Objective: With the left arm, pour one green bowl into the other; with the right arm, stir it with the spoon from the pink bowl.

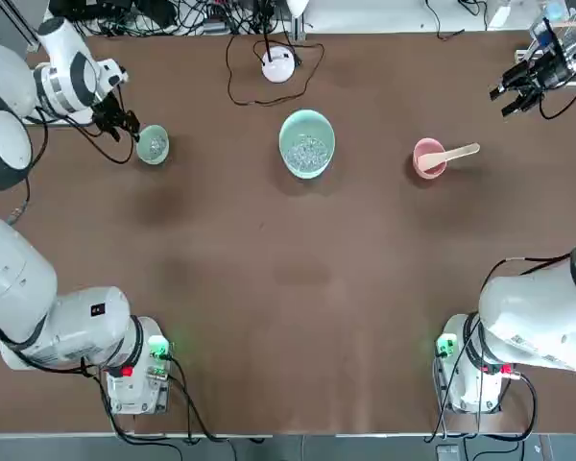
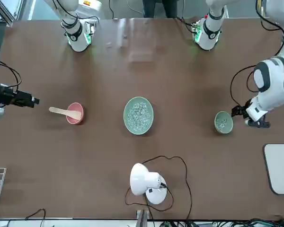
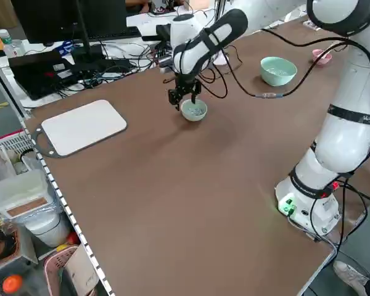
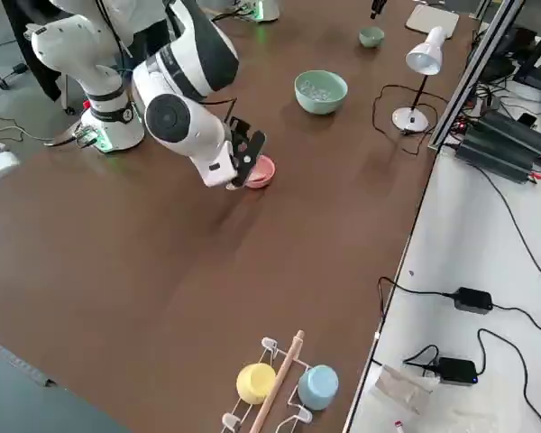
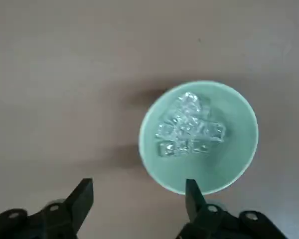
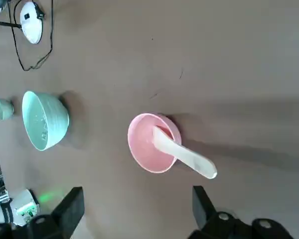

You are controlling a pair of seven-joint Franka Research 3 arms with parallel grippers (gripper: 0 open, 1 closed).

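On the desk (image 1: 298,288), seen from overhead, the left arm (image 1: 38,86) reaches far forward along the left edge and bends back in toward the middle. Its left hand (image 1: 125,123) sits at about 10 o'clock of the small green bowl (image 1: 153,145), just beside the rim. In the left wrist view the two fingers (image 5: 192,194) stand wide apart, nothing between them — one tip is near the bowl's rim, the other off over bare desk. The bowl holds a clump of clear bits (image 5: 188,130).

The right arm (image 1: 542,307) rises from its base at the lower right, and its right hand (image 1: 528,82) hangs over the far right corner, at about 2 o'clock of the pink bowl (image 1: 428,158) and well apart from it. The right wrist view shows its fingers (image 6: 199,204) spread wide and empty, the bowl lying ahead of them.

The spoon (image 1: 456,154) rests with its head in the pink bowl, handle sticking out over the rim toward 3 o'clock in the overhead view. The mint bowl (image 1: 307,144) stands between the two small bowls, at mid-desk, with glinting bits inside. A white lamp (image 1: 278,65) with its cable lies at 12 o'clock of it.

No label or writing on the bowls, spoon or arms can be read.
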